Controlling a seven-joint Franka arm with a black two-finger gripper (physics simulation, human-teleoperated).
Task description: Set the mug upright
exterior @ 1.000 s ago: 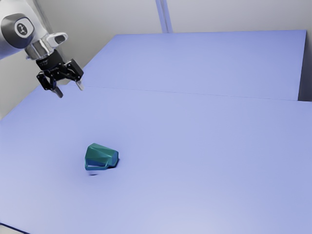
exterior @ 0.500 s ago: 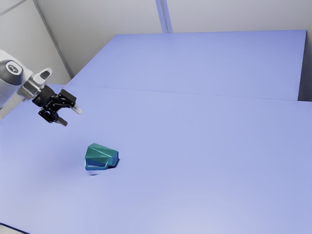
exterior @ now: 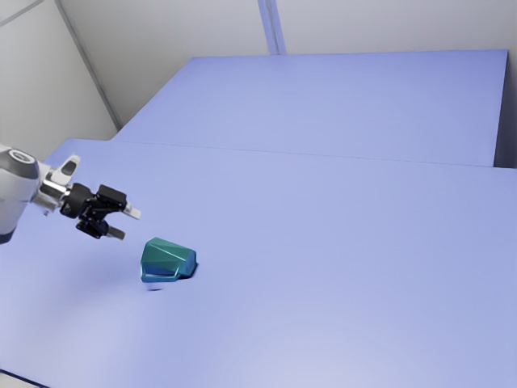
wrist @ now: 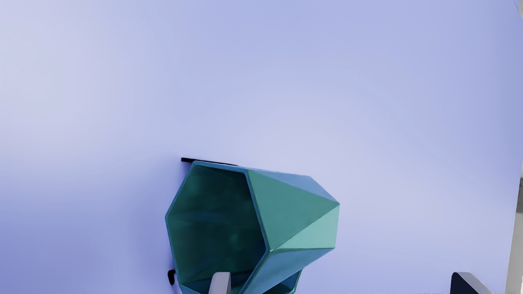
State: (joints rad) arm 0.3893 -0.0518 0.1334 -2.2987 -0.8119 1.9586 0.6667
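"Jaws: state their condition."

"Parted. In the wrist view the 2 fingertips of the gripper (exterior: 125, 224) stand wide of each other, with a broad space between them."

"Location of the mug?"

"The mug (exterior: 167, 258) is on the table (exterior: 339, 242), in the exterior view's left half. The gripper is near it, towards that view's upper left, with a gap between the fingertips and the mug. Contact: none observed."

"Attitude of the mug?"

"Lying on its side; upright position not met. The wide end points to the exterior view's left, the narrow end to the exterior view's right. The handle (exterior: 160, 279) is on the side nearer that camera."

"Findings from the wrist view?"

"The mouth (wrist: 216, 220) is visible, with the dark interior in plain sight. 1 fingertip overlaps the lower wall of the mouth in the picture. The other appears past the narrow end, well apart from it, with table surface behind."

"Finish of the mug?"

"Green to blue, faceted, with straight creases between flat faces. The rim is angular."

"Condition of the surroundings?"

"The table is pale blue-violet. 1 thin seam (exterior: 323, 155) crosses it on the far side of the mug, seen from the exterior camera. A pale wall (exterior: 170, 40) stands behind. The arm (exterior: 14, 190) enters at the exterior view's left edge."
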